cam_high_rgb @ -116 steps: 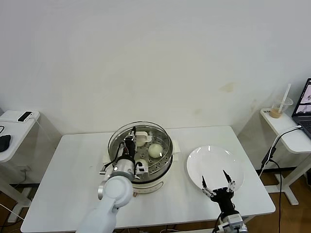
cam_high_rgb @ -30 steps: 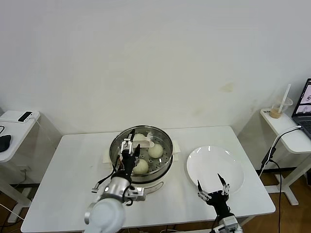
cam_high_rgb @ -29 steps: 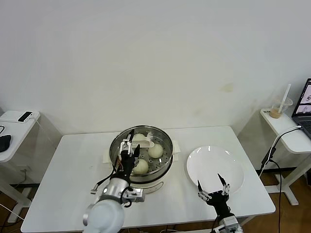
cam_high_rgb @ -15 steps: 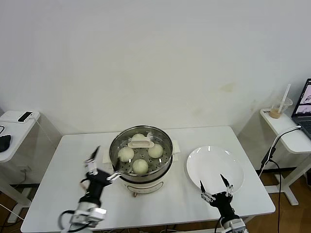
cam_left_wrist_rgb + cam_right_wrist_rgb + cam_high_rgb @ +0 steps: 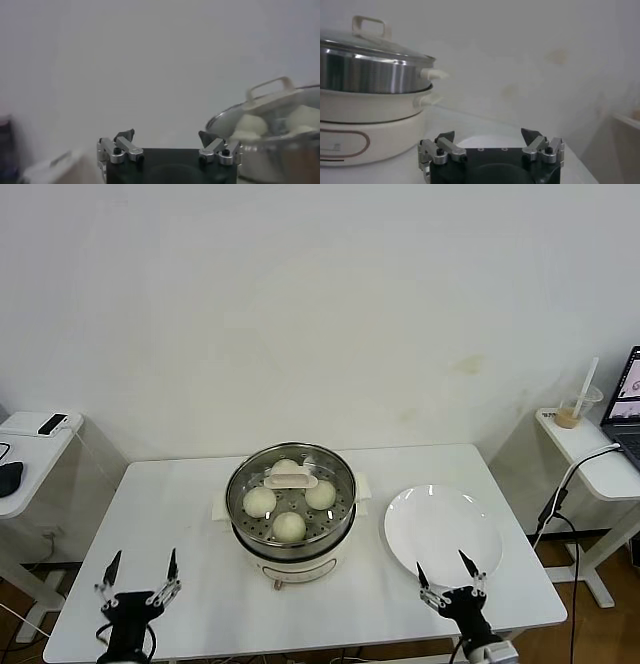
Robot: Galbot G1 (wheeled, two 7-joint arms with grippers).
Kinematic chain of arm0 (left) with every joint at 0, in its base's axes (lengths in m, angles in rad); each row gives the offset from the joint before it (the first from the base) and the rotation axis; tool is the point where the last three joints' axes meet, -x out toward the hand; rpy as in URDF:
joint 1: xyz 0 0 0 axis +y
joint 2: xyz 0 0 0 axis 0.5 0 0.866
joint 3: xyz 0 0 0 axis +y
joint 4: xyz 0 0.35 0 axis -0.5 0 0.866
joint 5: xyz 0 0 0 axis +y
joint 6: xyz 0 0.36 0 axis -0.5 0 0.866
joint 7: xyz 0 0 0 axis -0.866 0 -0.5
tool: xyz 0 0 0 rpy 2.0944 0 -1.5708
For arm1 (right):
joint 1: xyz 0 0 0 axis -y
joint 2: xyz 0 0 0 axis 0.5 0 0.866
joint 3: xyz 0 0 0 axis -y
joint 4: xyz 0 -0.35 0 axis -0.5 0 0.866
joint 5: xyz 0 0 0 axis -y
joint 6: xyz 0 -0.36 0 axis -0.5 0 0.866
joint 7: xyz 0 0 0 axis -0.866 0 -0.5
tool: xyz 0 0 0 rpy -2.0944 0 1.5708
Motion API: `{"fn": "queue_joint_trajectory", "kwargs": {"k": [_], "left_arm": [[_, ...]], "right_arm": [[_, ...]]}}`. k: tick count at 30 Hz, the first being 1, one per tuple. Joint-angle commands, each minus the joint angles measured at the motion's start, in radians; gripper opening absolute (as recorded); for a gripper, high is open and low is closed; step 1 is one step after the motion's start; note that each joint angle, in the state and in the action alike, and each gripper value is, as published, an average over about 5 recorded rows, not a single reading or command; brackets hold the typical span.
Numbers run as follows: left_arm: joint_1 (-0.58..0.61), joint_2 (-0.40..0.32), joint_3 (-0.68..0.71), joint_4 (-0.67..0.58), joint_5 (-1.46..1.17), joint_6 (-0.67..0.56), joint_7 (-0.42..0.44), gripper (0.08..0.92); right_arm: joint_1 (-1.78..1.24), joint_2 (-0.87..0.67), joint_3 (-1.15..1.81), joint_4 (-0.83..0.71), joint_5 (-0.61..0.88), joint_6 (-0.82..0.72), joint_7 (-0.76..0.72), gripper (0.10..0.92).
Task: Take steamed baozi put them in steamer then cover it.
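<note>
Baozi (image 5: 289,526): four seen inside the steamer (image 5: 290,546), mid-table, under the cover (image 5: 290,480).
Left gripper (image 5: 139,581): released, empty, now drawn back to the near-left table edge, away from the pot.
Right gripper (image 5: 451,579): released, empty, parked near the plate (image 5: 443,530).
</note>
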Motion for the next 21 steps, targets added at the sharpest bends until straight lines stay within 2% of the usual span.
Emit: {"fn": "queue_joint_trajectory", "kwargs": {"k": [1,11,21], "left_arm": [[0.104,-0.028,-0.063,0.027,-0.187,-0.085,-0.026,0.823],[0.115,-0.048,-0.056,0.008,-0.183,-0.069,-0.038,0.823],[0.102,-0.073,-0.048,0.002,-0.157,-0.021,-0.028,0.823]], "right_arm": [[-0.047,-0.052,-0.005,0.043,0.110,-0.044,0.010,0.823],[-0.081,-0.149,-0.053,0.073,0.194,-0.035,0.058,0.823],[-0.060,-0.165,-0.089,0.075,0.184,-0.038,0.098,0.823]]}}
